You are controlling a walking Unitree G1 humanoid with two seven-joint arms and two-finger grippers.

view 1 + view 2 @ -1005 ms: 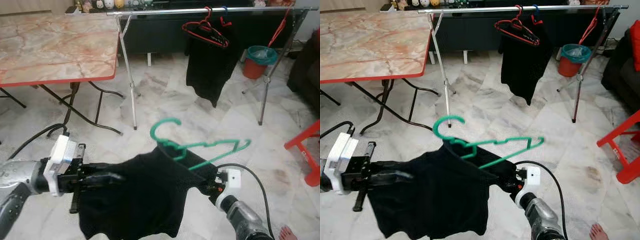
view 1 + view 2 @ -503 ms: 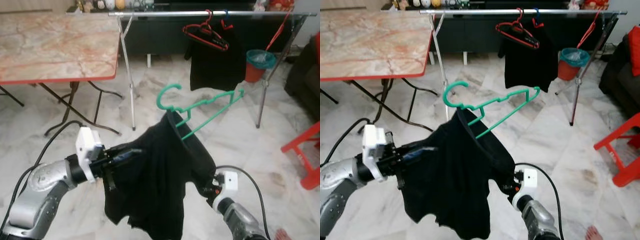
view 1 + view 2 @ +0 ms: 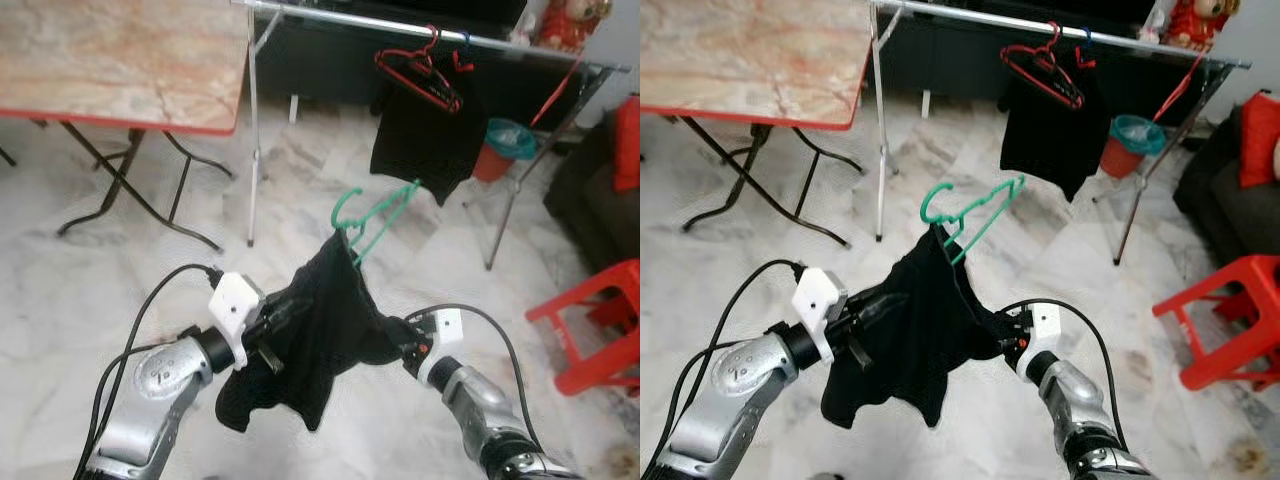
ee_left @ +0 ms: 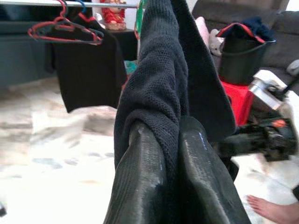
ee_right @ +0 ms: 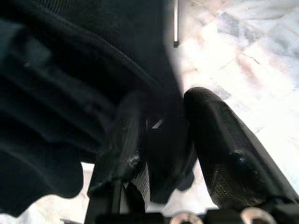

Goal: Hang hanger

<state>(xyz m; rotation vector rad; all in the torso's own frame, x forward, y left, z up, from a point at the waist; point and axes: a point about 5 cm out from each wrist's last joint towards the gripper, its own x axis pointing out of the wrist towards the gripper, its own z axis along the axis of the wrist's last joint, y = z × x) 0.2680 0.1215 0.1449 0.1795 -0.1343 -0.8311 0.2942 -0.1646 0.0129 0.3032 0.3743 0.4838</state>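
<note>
I've got the black garment (image 3: 320, 320) pinched from both sides: left end effector (image 4: 175, 135) clamped on a knit fold, right end effector (image 5: 163, 135) closed on the other edge. Green hanger (image 3: 970, 212) sits in the garment's neck, hook up, tilted, held mid-air over the marble floor (image 3: 120, 290). Clothes rail (image 3: 970, 17) is well beyond it, carrying a red hanger (image 3: 1042, 72) and another black top (image 3: 1050, 135).
</note>
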